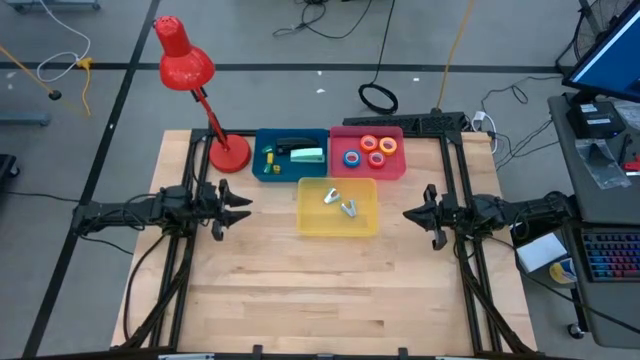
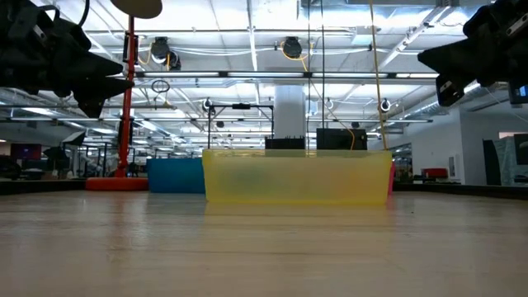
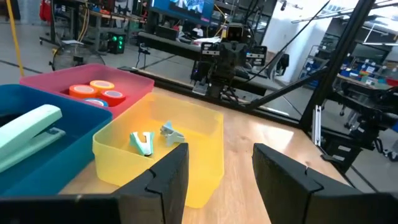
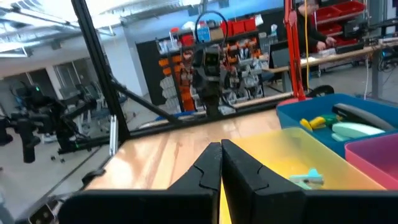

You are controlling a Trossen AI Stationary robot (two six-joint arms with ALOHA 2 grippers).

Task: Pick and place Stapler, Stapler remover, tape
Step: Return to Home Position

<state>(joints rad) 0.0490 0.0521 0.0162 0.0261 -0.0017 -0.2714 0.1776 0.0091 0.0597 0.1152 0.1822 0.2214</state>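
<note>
A mint-green stapler [image 1: 306, 154] lies in the blue bin [image 1: 262, 140], with a black stapler [image 1: 293, 144] and small yellow pieces beside it. Two staple removers [image 1: 342, 203] lie in the yellow bin [image 1: 365, 226]; they also show in the left wrist view [image 3: 155, 138]. Several tape rolls [image 1: 372, 150], red, orange and blue, lie in the pink bin [image 1: 395, 171]. My left gripper [image 1: 240, 207] is open and empty, above the table left of the yellow bin. My right gripper [image 1: 408, 213] is shut and empty, above the table right of the yellow bin.
A red desk lamp [image 1: 228, 155] stands at the far left corner beside the blue bin, its head [image 1: 182, 58] reaching beyond the far edge. The three bins sit together at the table's far middle. Bare wood [image 1: 330, 290] spans the near half. A desk with a keyboard [image 1: 610, 255] stands to the right.
</note>
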